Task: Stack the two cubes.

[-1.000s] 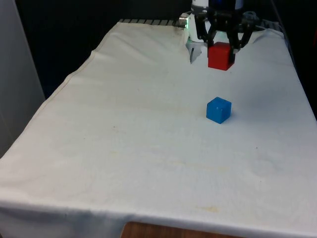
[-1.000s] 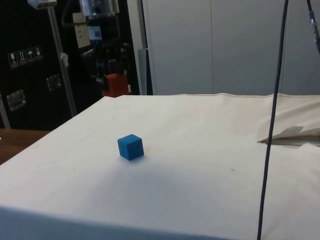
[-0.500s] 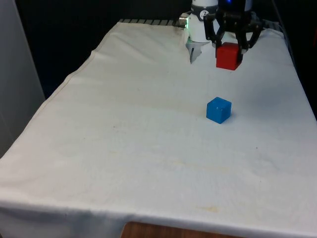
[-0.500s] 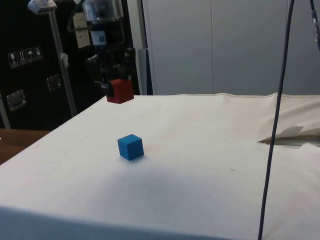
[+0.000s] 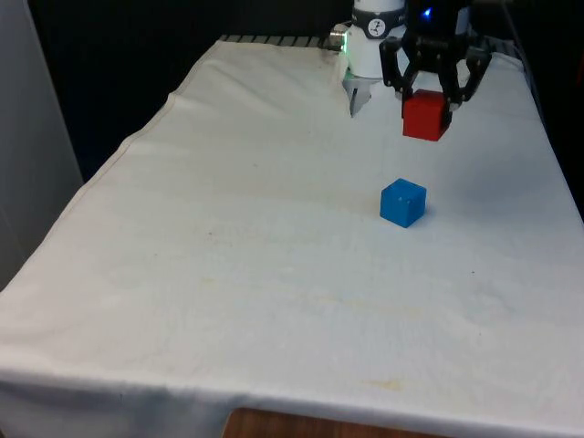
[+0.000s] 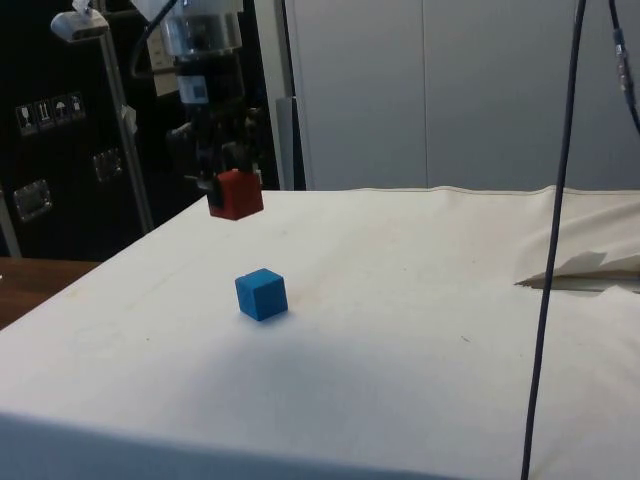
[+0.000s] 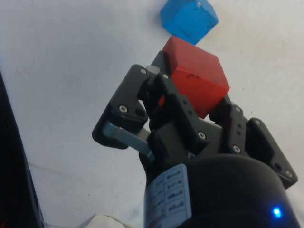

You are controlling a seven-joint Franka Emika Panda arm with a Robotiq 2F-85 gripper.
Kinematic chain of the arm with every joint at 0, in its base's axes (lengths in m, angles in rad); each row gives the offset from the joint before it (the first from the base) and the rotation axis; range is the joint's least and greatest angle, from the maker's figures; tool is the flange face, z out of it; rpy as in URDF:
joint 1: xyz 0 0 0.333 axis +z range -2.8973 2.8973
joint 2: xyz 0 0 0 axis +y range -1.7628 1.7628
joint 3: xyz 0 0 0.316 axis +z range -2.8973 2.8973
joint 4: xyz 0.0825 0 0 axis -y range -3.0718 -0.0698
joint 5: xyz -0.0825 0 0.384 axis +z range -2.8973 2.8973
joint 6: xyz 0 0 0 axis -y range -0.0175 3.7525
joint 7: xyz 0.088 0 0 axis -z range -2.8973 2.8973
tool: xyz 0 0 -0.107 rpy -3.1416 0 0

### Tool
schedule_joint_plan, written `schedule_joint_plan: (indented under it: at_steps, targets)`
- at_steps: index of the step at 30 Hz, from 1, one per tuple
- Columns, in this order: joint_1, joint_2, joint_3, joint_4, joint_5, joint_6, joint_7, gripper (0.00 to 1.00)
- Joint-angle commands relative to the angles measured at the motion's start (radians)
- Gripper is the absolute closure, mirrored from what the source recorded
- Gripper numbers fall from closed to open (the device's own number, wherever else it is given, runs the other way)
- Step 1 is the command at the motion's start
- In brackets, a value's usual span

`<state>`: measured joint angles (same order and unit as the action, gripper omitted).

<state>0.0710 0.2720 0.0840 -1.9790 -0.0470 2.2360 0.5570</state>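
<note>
A red cube [image 5: 426, 115] hangs in the air above the cloth, and my gripper [image 5: 429, 100] is shut on it. In the side view the red cube [image 6: 236, 194] sits between the black fingers of the gripper [image 6: 230, 186], higher than the blue cube [image 6: 261, 294] and a little nearer the camera. The blue cube [image 5: 402, 202] rests on the white cloth, about as far from the camera as the red one in the front view. In the wrist view the red cube [image 7: 196, 81] is clamped by the gripper [image 7: 190, 102], with the blue cube [image 7: 189, 18] on the cloth just past it.
The white cloth [image 5: 255, 237] covers the table. A dark cable [image 6: 555, 230] hangs down at the side view's right, and the cloth is rumpled there [image 6: 590, 268]. A small white upright piece [image 5: 354, 96] stands near the arm's base.
The gripper has carried the red cube toward the blue cube, shifting to the front view's right and slightly nearer and lower. The blue cube has not moved.
</note>
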Motion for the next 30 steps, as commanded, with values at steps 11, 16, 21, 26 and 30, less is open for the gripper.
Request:
schedule_joint_plan:
  at_steps: [11,16,21,26,30]
  targets:
    - [0.006,0.054,0.027,0.007,-0.007,0.042,0.033,0.98]
    - [0.005,0.067,0.036,-0.001,-0.009,0.065,0.04,0.98]
    - [0.003,0.094,0.04,-0.024,-0.006,0.123,0.037,0.98]
    - [-0.002,0.116,0.037,-0.037,-0.003,0.17,0.029,0.98]
    - [-0.006,0.13,0.031,-0.045,0.0,0.199,0.021,0.98]
